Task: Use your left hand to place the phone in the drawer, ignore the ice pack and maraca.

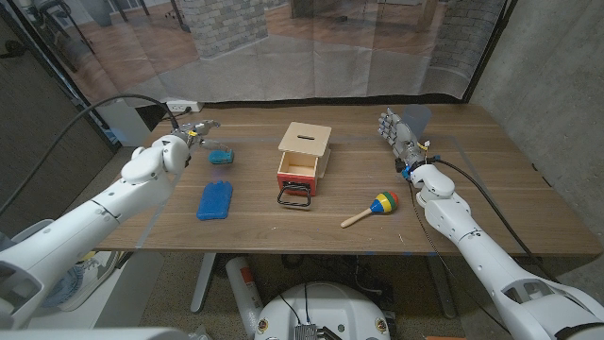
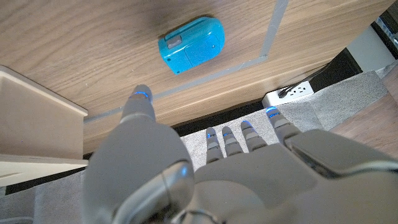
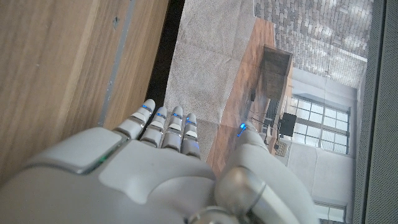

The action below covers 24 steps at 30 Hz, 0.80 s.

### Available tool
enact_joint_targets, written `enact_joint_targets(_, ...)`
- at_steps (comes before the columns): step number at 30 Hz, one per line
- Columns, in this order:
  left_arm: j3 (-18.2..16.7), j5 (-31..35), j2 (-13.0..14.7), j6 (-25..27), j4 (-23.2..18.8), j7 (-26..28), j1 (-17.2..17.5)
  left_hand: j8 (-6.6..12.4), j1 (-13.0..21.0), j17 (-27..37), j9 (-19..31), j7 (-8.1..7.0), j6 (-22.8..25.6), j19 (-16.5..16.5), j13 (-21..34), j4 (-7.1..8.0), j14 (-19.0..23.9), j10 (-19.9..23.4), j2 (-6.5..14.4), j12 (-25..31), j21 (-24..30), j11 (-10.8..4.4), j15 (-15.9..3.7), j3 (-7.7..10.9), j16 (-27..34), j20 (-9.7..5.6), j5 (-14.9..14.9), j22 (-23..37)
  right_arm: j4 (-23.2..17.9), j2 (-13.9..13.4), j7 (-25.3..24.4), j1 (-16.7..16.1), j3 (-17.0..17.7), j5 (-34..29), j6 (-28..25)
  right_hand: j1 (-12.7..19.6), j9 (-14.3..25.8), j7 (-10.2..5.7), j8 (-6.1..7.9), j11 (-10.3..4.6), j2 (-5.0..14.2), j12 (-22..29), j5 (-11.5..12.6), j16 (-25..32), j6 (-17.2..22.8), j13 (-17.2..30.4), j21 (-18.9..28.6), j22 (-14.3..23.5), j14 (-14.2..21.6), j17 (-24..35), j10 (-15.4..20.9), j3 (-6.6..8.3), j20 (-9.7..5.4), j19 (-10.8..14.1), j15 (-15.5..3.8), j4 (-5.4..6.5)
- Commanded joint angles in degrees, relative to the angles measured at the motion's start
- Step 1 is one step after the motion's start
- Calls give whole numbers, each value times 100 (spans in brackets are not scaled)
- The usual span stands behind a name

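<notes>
Wooden desk [image 1: 472, 189] in front of a grey cloth backdrop, printed with brick and timber floor. Upper left of centre in the head view, lying flat on the wood and not yet lifted: the small turquoise phone [image 1: 222, 156]. Just above and left of it, fingers spread and holding nothing: the left robot hand [image 1: 186, 134], apparently poised over the desk's far edge to come down on the phone. Mid-frame, red front pulled out toward the near edge: the drawer [image 1: 298, 170] in its pale wooden box, open and ready to take the phone. Below the phone and apart from it: the blue ice pack [image 1: 214, 199]. Lower right of the drawer: the maraca [image 1: 374, 207]. Neither between phone and drawer, judging by the head view. Upper right, raised with fingers straight and apart, gripping nothing: the right robot hand [image 1: 397, 130], well away from the work.
</notes>
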Motion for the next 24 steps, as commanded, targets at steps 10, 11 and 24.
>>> enact_joint_targets(10,428,486,-23,130,196,-633,-335,0,125,14,32,-37,16,-22,21,-38,7,-16,-3,15,-18,-72,35,-22,32,89,37,11,-163,-35,-97,-45,-18,-29,-45,-26,17,6,-4,54,1,-12,1,10,9,35,-8,19,-7,32,9,19,5,3,16,-22)
enact_joint_targets(11,443,519,-29,174,194,-678,-355,-3,131,15,32,-38,11,-24,21,-38,0,-30,-3,10,-20,-62,39,-24,29,91,37,11,-162,-36,-98,-42,-20,-30,-45,-26,17,6,-6,53,1,-14,1,10,1,35,-8,19,-7,32,4,18,7,1,15,-22)
enact_joint_targets(24,714,947,-6,301,235,-1160,-546,0,208,16,35,-56,46,-143,25,-44,-98,-46,1,7,-77,-15,8,-46,-3,45,45,13,-165,-29,-106,-44,-33,-16,-70,-30,18,11,-4,53,5,-14,-1,11,6,35,-6,19,-5,32,5,14,4,1,16,-24)
